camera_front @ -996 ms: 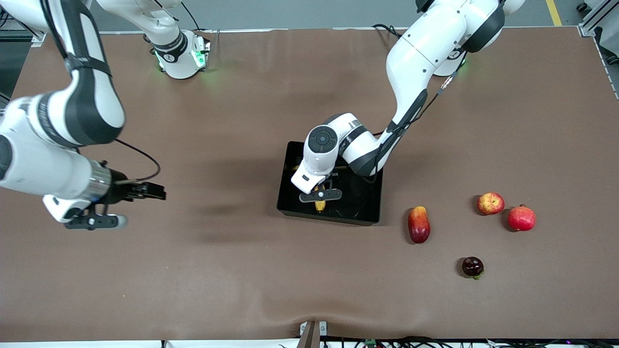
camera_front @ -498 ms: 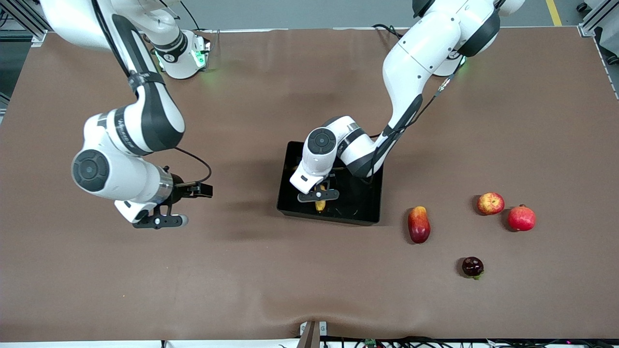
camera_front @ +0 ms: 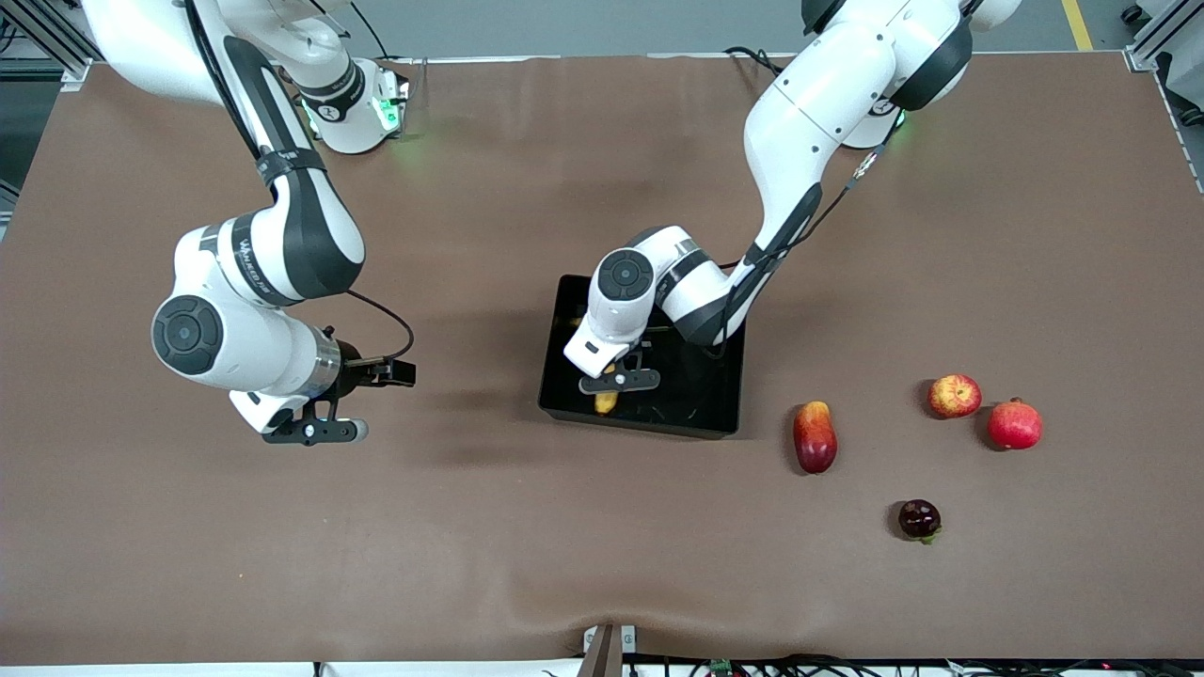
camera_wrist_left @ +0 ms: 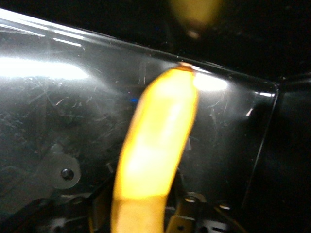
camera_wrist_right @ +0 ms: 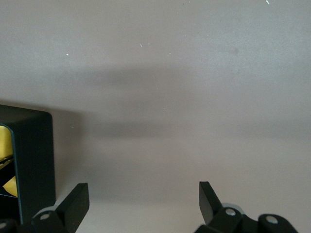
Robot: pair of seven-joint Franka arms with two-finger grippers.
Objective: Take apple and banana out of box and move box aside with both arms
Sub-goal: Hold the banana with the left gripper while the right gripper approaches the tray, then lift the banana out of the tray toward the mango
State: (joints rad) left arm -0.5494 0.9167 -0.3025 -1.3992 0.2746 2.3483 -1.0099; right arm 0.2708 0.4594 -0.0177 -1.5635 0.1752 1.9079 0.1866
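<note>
The left gripper (camera_front: 619,381) is down inside the black tray (camera_front: 574,310), closing on the banana (camera_front: 607,402) that lies in it. The right gripper (camera_front: 315,431) hangs released over bare table toward the right arm's end. The apple (camera_front: 954,395) sits well apart from the tray, toward the left arm's end.

A brown cloth (camera_front: 941,235) covers the whole table, flat along its near edge. Grey floor (camera_front: 564,28) with a yellow line (camera_front: 1077,23) lies past the far edge.

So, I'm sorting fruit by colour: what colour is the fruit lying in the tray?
Yellow: the banana, clearest in the left wrist view.
</note>
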